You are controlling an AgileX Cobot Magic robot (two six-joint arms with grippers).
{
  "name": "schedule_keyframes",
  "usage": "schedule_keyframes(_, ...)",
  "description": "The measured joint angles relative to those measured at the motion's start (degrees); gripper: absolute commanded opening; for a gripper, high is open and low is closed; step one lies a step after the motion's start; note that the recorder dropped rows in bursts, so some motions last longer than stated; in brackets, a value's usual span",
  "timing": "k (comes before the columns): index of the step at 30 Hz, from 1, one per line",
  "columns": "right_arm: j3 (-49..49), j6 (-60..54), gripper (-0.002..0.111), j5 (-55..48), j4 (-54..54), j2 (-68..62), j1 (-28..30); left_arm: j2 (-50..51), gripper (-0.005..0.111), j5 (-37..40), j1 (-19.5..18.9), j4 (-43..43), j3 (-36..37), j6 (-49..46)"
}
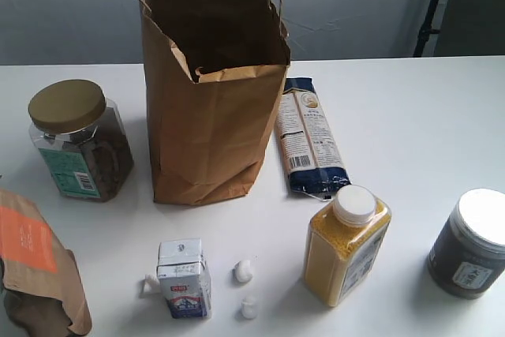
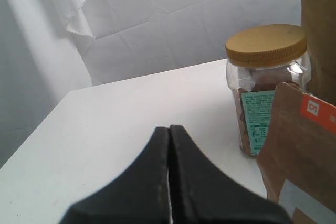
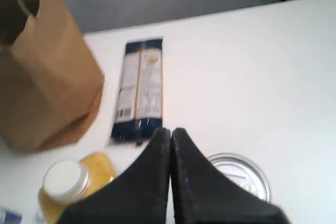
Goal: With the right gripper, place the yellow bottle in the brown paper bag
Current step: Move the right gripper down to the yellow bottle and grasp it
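Placement of the yellow bottle (image 1: 347, 246): upright on the near right part of the worktop (image 1: 410, 132), white cap uppermost, grey-white label on its right face. It is free of any grip and stands outside the brown paper bag (image 1: 209, 108), which is upright and open-mouthed to the far left of the bottle, well apart from it, its cord handles rising at the far edge. In the blurred right wrist view the right pincer (image 3: 171, 135) has its two black fingers pressed together with nothing between them; beyond the tips lie the bottle (image 3: 79, 187), the bag (image 3: 44, 87) and the worktop. The pincer is higher than the bottle.

A blue-and-white noodle packet (image 1: 309, 138) lies flat just right of the bag, its near end just beyond the bottle's cap. A dark jar with a white lid (image 1: 471, 244) stands to the right of the bottle, apart from it. To the left of the bottle are two small white pieces (image 1: 244, 271) and a small carton (image 1: 184, 279).

At far left stands a gold-lidded clear jar (image 1: 77, 141); nearer, at the left edge, is a brown pouch with an orange label (image 1: 35, 262). The left pincer (image 2: 169, 132) is likewise closed and empty, with jar and pouch to its right.
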State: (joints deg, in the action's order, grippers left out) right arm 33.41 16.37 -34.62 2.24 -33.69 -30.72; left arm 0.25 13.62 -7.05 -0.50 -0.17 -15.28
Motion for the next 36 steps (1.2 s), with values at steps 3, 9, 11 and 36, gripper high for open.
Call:
schedule_keyframes(3,15.12,-7.73,0.000,-16.05,5.77,-15.90,-15.37,0.00,0.000,0.00,0.00,0.00,0.00,0.00)
schedule_keyframes(9,35.52,-14.44,0.000,-34.48,6.85,-35.55,-26.84,0.00,0.000,0.00,0.00,0.00,0.00,0.00)
schedule_keyframes(11,37.30,-22.58,0.000,-34.60,7.68,-38.43,-28.14,0.00,0.000,0.00,0.00,0.00,0.00,0.00)
schedule_keyframes(36,27.70,-91.18,0.030,-34.31,-12.68,-40.00,-20.09,0.00,0.000,0.00,0.00,0.00,0.00,0.00)
